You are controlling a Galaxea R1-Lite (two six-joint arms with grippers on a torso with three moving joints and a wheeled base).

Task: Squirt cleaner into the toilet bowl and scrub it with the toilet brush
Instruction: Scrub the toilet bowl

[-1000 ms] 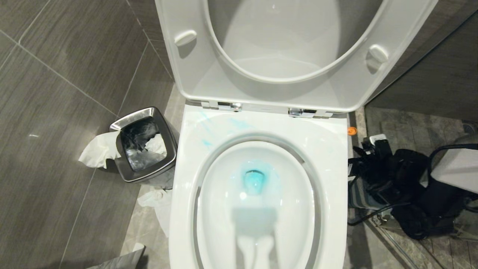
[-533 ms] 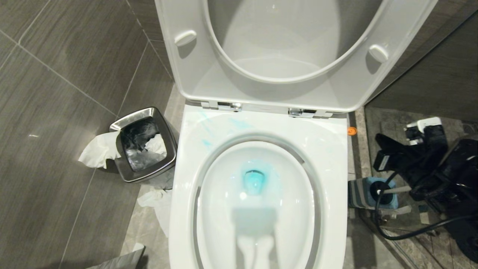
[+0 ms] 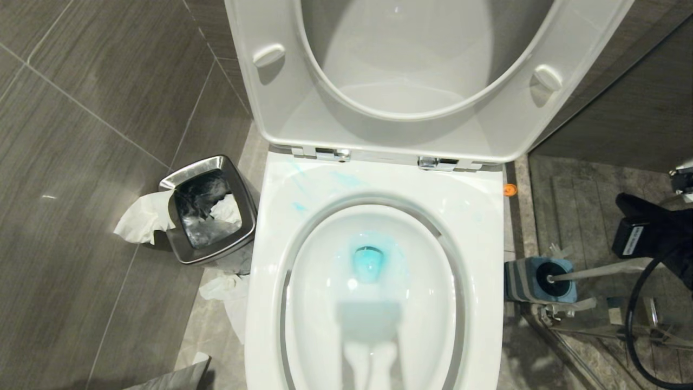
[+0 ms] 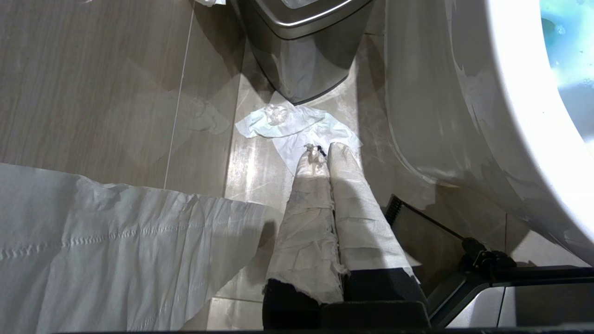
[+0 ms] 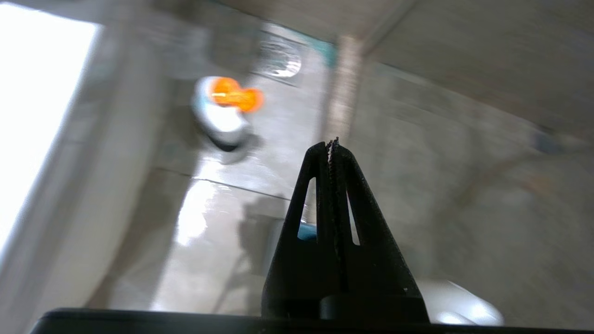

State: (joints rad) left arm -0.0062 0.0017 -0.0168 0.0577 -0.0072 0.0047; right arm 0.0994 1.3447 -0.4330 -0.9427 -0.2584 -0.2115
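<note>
Blue cleaner liquid is pooled at the drain of the large white glossy ceramic toilet bowl (image 3: 373, 281), whose seat and lid are raised. The long slim white-handled toilet brush (image 3: 590, 272) is stood in its blue-grey holder (image 3: 533, 280) on the floor right of the bowl. The right gripper (image 5: 333, 144) is seen pressed together, empty, above the floor; a blurred orange-capped object, possibly the cleaner bottle (image 5: 225, 111), lies beyond it. The paper-wrapped left gripper (image 4: 322, 153) is held closed near the steel waste bin (image 4: 301, 51).

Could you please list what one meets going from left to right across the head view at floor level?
Crumpled white tissue → steel waste bin → toilet bowl → blue-grey brush holder → toilet brush handle → right arm at the right edge.
</note>
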